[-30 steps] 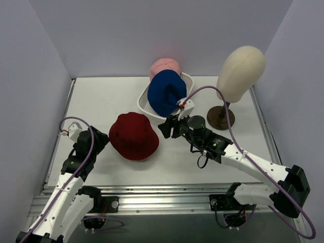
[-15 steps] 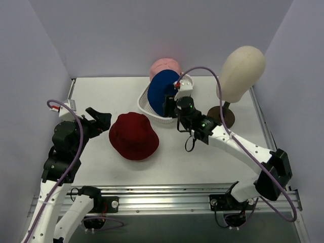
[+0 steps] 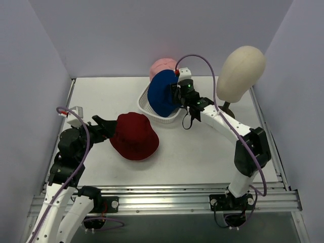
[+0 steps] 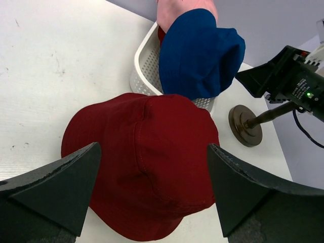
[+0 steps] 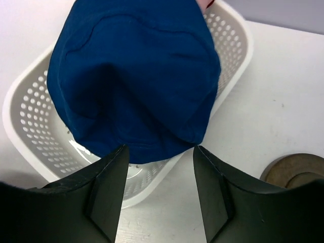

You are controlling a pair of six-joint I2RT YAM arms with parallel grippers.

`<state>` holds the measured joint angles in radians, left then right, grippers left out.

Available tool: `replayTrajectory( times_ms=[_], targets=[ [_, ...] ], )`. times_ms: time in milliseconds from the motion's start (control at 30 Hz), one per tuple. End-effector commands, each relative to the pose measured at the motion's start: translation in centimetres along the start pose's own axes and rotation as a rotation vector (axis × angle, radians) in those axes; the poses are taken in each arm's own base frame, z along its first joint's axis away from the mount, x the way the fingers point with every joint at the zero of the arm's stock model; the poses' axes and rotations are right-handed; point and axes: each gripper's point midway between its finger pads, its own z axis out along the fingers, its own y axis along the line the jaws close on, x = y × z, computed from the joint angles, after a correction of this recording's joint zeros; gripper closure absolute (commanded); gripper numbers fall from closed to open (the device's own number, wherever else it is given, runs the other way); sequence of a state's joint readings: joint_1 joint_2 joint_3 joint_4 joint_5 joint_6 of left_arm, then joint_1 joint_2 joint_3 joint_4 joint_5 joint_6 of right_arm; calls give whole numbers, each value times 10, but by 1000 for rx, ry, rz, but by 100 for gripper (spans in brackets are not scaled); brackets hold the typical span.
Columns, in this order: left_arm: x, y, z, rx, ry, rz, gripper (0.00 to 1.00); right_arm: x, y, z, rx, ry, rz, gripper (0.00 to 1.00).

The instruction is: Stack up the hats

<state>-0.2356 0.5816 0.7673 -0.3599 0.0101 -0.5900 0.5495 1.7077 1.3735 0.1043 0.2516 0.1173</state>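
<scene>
Nearest, at 8 o'clock: left gripper (image 3: 107,129), jaws spread wide, at 9 o'clock of the dark red hat (image 3: 134,135) flat on the table (image 3: 101,96). Farther, at 12: right gripper (image 5: 159,148), jaws parted, facing the blue hat (image 3: 163,92) propped in the white basket (image 3: 144,104). Beyond, the pink hat (image 3: 163,66).

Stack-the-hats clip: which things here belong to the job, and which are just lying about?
Part of the job: dark red hat; blue hat; pink hat.

Just lying about: white perforated basket, which holds the blue hat; cream mannequin head; brown stand.
</scene>
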Motion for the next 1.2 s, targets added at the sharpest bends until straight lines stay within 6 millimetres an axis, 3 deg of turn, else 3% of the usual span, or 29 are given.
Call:
replayTrajectory(
  times_ms=[0, 300, 500, 800, 900, 1033, 1167],
  targets=[
    [-17, -13, 0, 65, -75, -6, 6, -14, 4, 10, -67, -15, -46, 51],
    [-21, -7, -11, 69, -158, -19, 6, 1, -14, 48, -35, 22, -72, 55],
    [-19, -6, -8, 65, -142, -15, 6, -7, -15, 54, -34, 6, -98, 63],
    [-18, -5, -8, 61, -141, -14, 6, -9, -4, 58, -105, -15, -96, 80],
    [-18, -5, -8, 59, -142, -12, 6, -9, -6, 60, -103, -9, -99, 94],
    [-18, -5, -8, 58, -141, -12, 6, -29, -9, 50, -92, -22, -100, 100],
    [-29, -14, -11, 77, -151, -16, 6, -75, -11, 16, -95, -83, -70, 100]
  ],
)
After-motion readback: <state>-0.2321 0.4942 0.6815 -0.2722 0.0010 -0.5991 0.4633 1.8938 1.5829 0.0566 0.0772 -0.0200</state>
